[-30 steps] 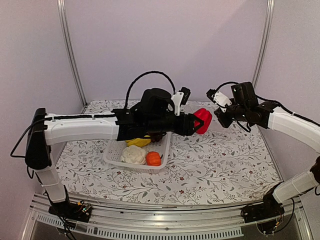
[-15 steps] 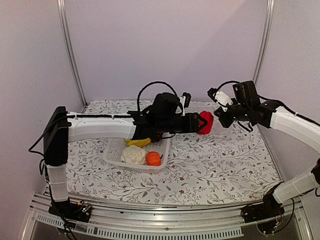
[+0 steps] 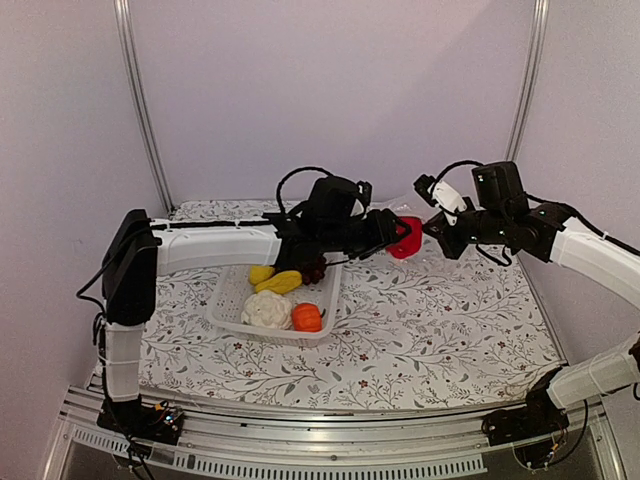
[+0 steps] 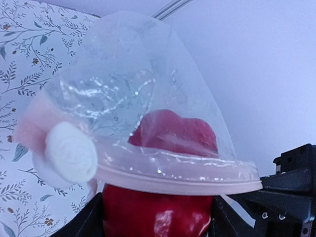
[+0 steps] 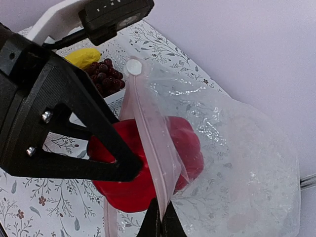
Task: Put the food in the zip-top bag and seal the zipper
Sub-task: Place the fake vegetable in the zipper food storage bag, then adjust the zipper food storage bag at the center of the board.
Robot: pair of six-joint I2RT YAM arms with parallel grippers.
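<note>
Presently aloft over the far right part of the table (image 3: pixel 450 330): the zip-top bag (image 5: pixel 247 163), clear and crinkled, mouth turned toward the left arm. Pinched at the pink zipper (image 5: pixel 148 133) by the right gripper (image 5: pixel 159 223), jaws fully closed on the strip. Round white tab (image 4: pixel 71 150) at one end of that strip. Partway through the mouth: the red piece (image 4: pixel 158 217), upper part behind the plastic, lower part outside it, with the strip unsealed and crossing in front. Clamped on both sides by the left gripper (image 3: pixel 393 238), fingers at a middling spread matching the toy's width. Well apart, toward the table's left-centre: white lattice basket (image 3: pixel 225 318), flat on the cloth. Inside it, cauliflower (image 3: pixel 266 310) and orange piece (image 3: pixel 307 317) touching along the near wall; two yellow pieces (image 3: pixel 272 279) just behind them; purple grape bunch (image 3: pixel 314 270) by the far right corner, partly hidden under the left arm.
</note>
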